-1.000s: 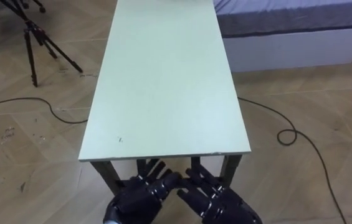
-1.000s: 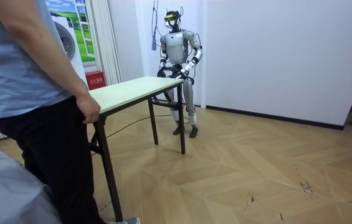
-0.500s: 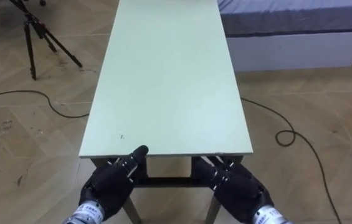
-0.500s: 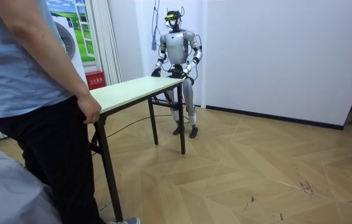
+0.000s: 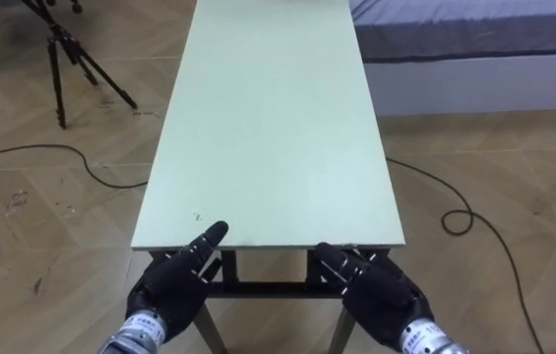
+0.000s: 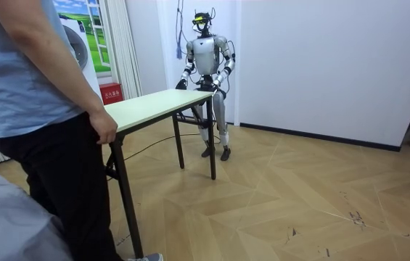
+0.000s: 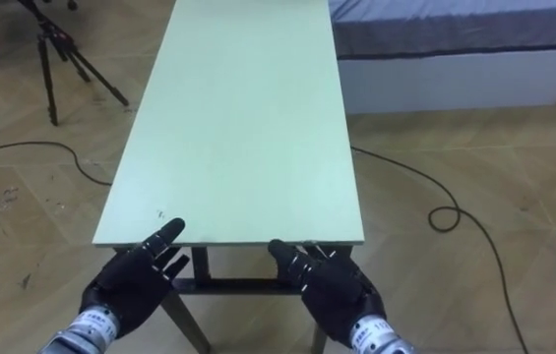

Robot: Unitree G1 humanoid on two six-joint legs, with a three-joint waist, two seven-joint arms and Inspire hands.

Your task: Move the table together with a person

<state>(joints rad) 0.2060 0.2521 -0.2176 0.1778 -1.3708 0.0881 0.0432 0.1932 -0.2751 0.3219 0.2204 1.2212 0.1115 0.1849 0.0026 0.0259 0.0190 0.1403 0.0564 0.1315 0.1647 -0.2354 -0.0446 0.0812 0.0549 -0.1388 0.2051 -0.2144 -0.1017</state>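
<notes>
Pale-green laminate tops the desk (image 5: 273,128), a long, narrow board on a dark metal frame (image 5: 258,289). It stands on the wood floor (image 5: 41,226) directly ahead of both hands, its short near edge just above them. From its build the desk is judged rigid and moderately heavy, not fragile. The smooth top would give little friction, so the sound hold is under the near edge, close to each corner, fingers hooked beneath the board and clear of the frame. The left hand (image 5: 171,287) lies below the near left corner, back uppermost, fingers straight and spread, thumb raised to the edge; whether it touches cannot be told. The right hand (image 5: 376,293) mirrors it below the near right corner, fingers likewise extended and apart, clasping nothing. In the room view the robot stands upright at one short end with forearms forward. A person (image 6: 38,109) stands at the opposite end, and the person's hand (image 6: 105,129) is curled on that edge. A tripod (image 5: 61,59) stands far beyond the left hand and a bed (image 5: 474,49) far beyond the right.
</notes>
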